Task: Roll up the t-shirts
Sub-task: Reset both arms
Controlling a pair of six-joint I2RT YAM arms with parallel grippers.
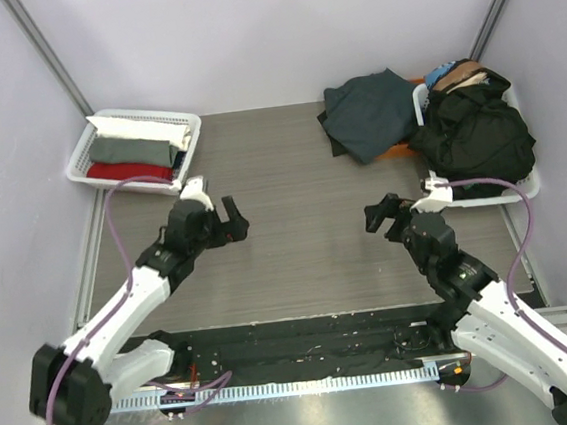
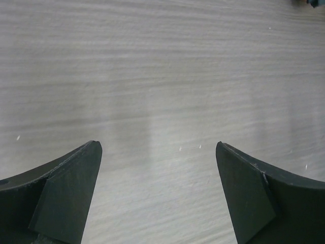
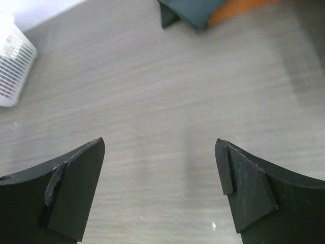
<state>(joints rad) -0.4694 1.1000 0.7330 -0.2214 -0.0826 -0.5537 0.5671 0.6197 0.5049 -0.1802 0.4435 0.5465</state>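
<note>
- left gripper point(image 2: 157, 147) is spread wide, nothing gripped, above the table point(image 2: 152, 76).
- right gripper point(image 3: 160, 142) is spread wide too, nothing gripped.
- teal shirt point(image 3: 195, 10) is seen well ahead of the right fingers point(image 3: 249, 193), untouched.

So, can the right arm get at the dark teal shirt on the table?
Probably yes: the right gripper is open, and only bare table lies between it and the dark teal shirt.
</note>
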